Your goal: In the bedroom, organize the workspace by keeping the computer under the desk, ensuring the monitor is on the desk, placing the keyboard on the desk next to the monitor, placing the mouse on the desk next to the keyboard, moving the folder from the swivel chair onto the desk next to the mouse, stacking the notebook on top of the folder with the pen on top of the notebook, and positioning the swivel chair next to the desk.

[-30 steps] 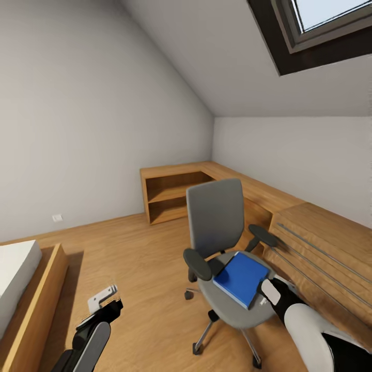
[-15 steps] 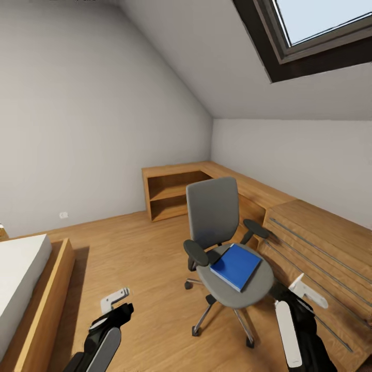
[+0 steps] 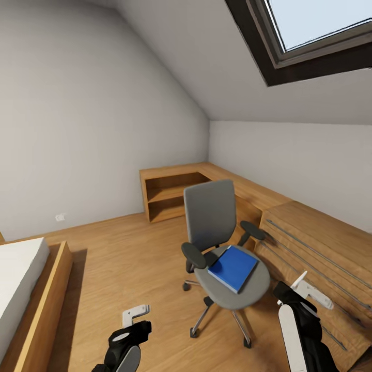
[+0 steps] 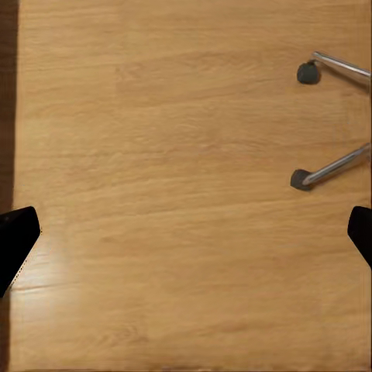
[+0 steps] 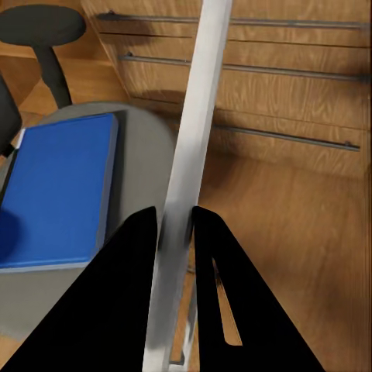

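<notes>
I face the corner of an attic bedroom with a skylight (image 3: pixel 310 36) in the sloped ceiling. The grey swivel chair (image 3: pixel 212 217) stands on the wood floor (image 3: pixel 124 258), just beside the wooden drawer unit (image 3: pixel 320 253) on my right, its back toward the corner. The blue folder (image 3: pixel 233 267) lies flat on the chair's seat, between the 2 armrests and toward the backrest.

My right end effector (image 3: pixel 310 289) hangs low by the front right of the seat, near the drawer fronts. From my right wrist camera its 2 dark fingers (image 5: pixel 116 302) sit close together on a thin, flat white strip (image 5: pixel 190 178) that runs up between them, so it is clamped on that strip; I cannot tell what the strip is. Beyond it that camera shows the folder (image 5: pixel 58 194) on the seat, 1 armrest (image 5: pixel 43 27) and the metal handles of the drawers (image 5: pixel 256 70).

My left end effector (image 3: pixel 135 316) hangs over bare floor, well apart from the chair. In my left wrist camera its 2 fingertips (image 4: pixel 15 236) sit at opposite edges of the frame, spread wide, with nothing between them but floorboards; 2 of the chair's casters (image 4: pixel 308 73) and their metal legs show to one side.

A low open shelf unit (image 3: pixel 170 194) fills the far corner, joined to a long wooden tabletop (image 3: pixel 248 186) along the right wall. A bed (image 3: pixel 23 279) with a wooden frame lies at my left.
</notes>
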Tool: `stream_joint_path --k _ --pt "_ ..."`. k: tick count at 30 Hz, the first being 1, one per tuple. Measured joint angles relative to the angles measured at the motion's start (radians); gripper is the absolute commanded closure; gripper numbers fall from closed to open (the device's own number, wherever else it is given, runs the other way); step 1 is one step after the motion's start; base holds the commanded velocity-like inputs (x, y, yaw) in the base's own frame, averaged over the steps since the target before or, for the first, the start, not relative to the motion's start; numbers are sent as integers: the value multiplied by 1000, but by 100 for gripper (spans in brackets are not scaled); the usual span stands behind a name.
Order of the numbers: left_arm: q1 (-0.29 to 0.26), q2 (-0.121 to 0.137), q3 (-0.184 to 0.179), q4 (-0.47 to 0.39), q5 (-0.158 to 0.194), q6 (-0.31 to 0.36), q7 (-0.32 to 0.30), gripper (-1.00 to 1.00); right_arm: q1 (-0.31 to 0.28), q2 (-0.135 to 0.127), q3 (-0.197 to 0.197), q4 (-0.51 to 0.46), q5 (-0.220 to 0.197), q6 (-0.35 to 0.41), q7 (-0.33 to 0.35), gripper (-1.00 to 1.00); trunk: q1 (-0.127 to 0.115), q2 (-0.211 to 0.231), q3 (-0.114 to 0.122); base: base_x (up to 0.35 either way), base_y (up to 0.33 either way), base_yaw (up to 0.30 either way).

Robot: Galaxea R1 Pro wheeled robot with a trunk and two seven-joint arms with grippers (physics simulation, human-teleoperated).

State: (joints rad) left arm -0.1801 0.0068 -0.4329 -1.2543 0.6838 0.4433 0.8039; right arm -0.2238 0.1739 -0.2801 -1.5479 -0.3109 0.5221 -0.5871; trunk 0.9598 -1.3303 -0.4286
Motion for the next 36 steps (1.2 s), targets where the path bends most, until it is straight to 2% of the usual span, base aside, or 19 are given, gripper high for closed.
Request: stream_joint_path --k 4,5,7,8,11,15,21,26,29,36 --pt "0 -13 -6 26 -60 2 -3 -100 1 0 0 0 0 0 0 100 -15 28 13 0 0 -183" --pt "0 -16 -7 31 -79 3 -4 -100 1 0 12 0 0 -2 0 100 -19 35 16 0 0 -55" --pt "0 -17 -7 32 -85 3 -4 -100 1 0 23 0 1 -3 0 100 -27 49 22 0 0 -28" --pt "0 -18 -7 34 -91 2 -4 -100 1 0 52 0 0 -7 0 100 -31 56 25 0 0 -7" --pt "0 -18 -8 35 -96 -5 0 -100 1 0 64 -3 1 -8 0 100 -42 77 35 0 0 -92" --pt "0 -21 -21 51 -97 -5 -2 -100 2 0 63 -6 2 -8 0 100 -58 105 51 0 0 -241" --pt "-1 -56 -32 99 -105 -6 -4 -100 2 0 63 -6 2 -8 1 100 -81 147 75 0 0 -264" --pt "0 -61 -34 107 -145 -6 -5 -100 2 0 62 -10 3 -7 0 100 -100 182 94 0 0 -269" --pt "0 -63 -36 108 -155 -6 -5 -100 2 0 61 -16 3 -7 0 100 -111 203 105 0 0 -270" --pt "0 -63 -99 107 -162 -7 -2 -100 2 0 52 -20 4 -4 1 100 -138 252 132 0 0 -270"
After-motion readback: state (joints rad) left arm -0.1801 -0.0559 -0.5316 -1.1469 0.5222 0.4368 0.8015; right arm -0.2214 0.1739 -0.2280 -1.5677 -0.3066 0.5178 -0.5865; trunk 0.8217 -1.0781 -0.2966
